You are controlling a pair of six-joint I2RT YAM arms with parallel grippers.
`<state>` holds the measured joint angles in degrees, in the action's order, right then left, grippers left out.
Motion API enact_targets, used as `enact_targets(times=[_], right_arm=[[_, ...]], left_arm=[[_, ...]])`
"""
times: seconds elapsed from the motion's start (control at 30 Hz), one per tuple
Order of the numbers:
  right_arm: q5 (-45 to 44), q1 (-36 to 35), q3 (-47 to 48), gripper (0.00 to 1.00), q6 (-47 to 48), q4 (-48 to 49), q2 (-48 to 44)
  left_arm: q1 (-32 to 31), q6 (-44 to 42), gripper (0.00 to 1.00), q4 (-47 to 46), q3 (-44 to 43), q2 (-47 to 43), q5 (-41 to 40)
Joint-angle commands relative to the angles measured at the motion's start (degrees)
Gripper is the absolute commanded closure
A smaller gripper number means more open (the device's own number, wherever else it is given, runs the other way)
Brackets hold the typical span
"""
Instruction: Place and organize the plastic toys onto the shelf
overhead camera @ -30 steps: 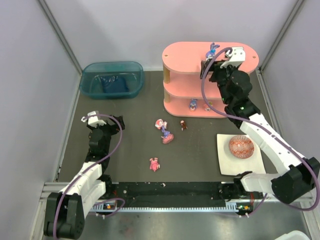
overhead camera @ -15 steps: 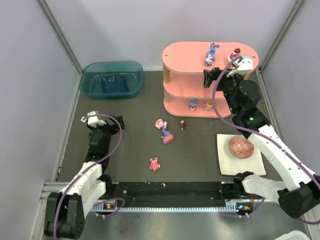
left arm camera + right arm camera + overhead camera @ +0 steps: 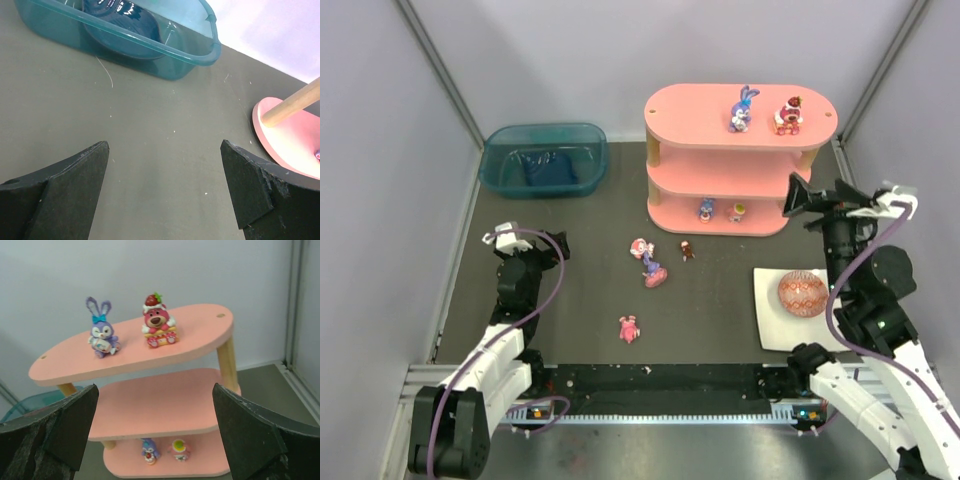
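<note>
A pink shelf is standing at the far right of the dark table. Its top board is carrying two of the plastic toys: a purple bunny is sitting upright toward the left, and a red bear figurine with a strawberry on its head is sitting near it on the right, the two not touching. Two smaller figurines are standing side by side on the bottom board. The right gripper is hanging in the air off the shelf's front right end and facing it, its jaws spread wide and grasping nothing. Four more toys are lying on the table in front of the shelf: a pink toy and a purple-and-pink toy close together, a dark red toy just to their right, and a second pink toy nearer the arms' bases. The left gripper is hovering low over the table's left side, well apart from every toy. Its jaws are released wide and empty, and it is pointing toward a teal bin at the far left. A patterned egg is resting on a white plate at the near right.
</note>
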<state>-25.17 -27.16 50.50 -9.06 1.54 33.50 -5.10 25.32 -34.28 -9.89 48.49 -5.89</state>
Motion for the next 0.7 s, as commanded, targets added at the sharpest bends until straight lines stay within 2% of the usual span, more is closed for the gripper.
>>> enact_targets(times=[0.0, 0.17, 0.37, 0.53, 0.67], right_arm=[[-7.70, -0.35, -3.56, 0.03, 0.53, -4.08, -3.69], [-9.11, -0.35, -6.11, 0.01, -1.57, -8.13, -5.28], [-8.05, -0.35, -8.05, 0.01, -3.77, -8.92, -3.53], [-7.53, -0.35, -9.54, 0.01, -4.13, -8.84, -3.17], [-6.47, -0.44, -10.60, 0.01, -3.77, -8.48, -3.17]], left_arm=[[0.36, -1.76, 0.01, -2.98, 0.75, -1.73, 1.41], [0.36, -2.03, 0.01, -2.36, -0.48, -3.22, 2.63], [0.36, -4.67, 0.01, -1.67, -2.85, -0.68, 4.75], [0.36, -4.76, 0.01, -8.07, 0.48, 1.25, 8.08], [0.36, -4.49, 0.01, -8.61, 0.49, 1.87, 9.05]])
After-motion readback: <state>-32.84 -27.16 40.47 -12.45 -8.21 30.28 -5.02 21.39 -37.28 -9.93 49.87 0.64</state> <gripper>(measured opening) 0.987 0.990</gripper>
